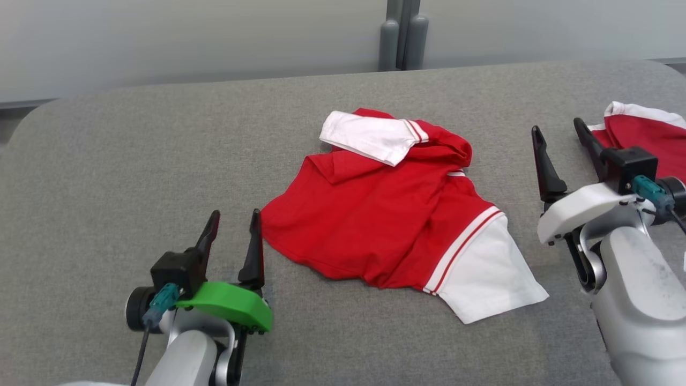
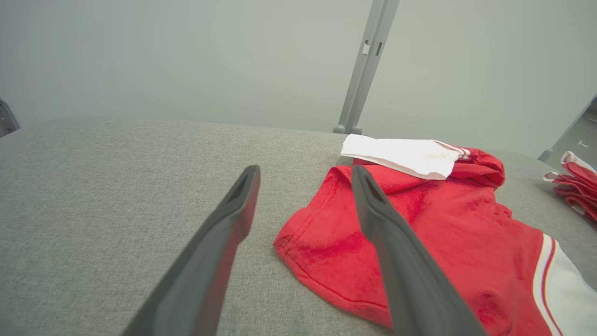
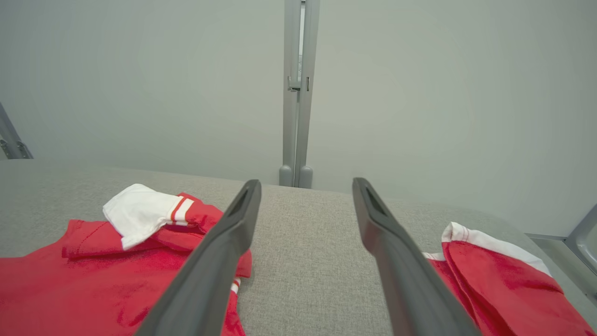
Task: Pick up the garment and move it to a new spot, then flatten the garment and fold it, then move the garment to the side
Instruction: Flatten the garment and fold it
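The garment (image 1: 386, 214) is a red shirt with white sleeves, lying crumpled in the middle of the grey table (image 1: 134, 161). One white sleeve is folded over its far edge, the other spreads at its near right. My left gripper (image 1: 235, 225) stands open just left of the shirt's near left hem, empty. In the left wrist view the garment (image 2: 438, 233) lies behind and right of that gripper (image 2: 305, 175). My right gripper (image 1: 560, 131) is open and empty, to the right of the shirt. The right wrist view has the garment (image 3: 93, 275) at lower left of that gripper (image 3: 305, 186).
A second red and white garment (image 1: 651, 134) lies at the table's right edge, behind my right gripper; it also appears as a garment (image 3: 494, 284) in the right wrist view. A grey post (image 1: 403, 35) stands against the wall behind the table.
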